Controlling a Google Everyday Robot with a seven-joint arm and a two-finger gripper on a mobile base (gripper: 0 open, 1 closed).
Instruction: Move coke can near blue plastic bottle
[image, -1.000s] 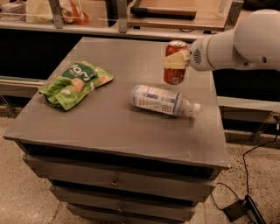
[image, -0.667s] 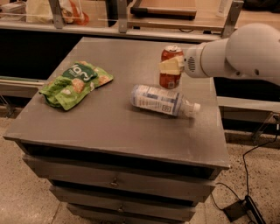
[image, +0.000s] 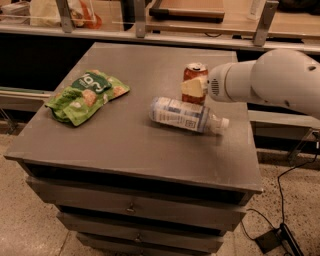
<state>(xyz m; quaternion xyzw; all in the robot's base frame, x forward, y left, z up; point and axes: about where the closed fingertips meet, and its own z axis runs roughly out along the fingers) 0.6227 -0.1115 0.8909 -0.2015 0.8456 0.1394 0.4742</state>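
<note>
Can (image: 195, 72) upright, right of tabletop centre, nearer the right edge than the left, about midway between the back and front edges. Gripper (image: 195, 86) is on it, jaws opening around the can's body; one cream pad (image: 192, 88) lies across its near face. Can't tell if the can's base touches the table (image: 125, 145): the bottle hides it. Bottle (image: 181, 114) lies on its side just in front of the can, cap toward the right edge, slightly angled to the front-right corner. Arm (image: 270, 80) comes in over the right edge. Bag (image: 86, 95), green, lies flat near the left edge, well apart from both.
</note>
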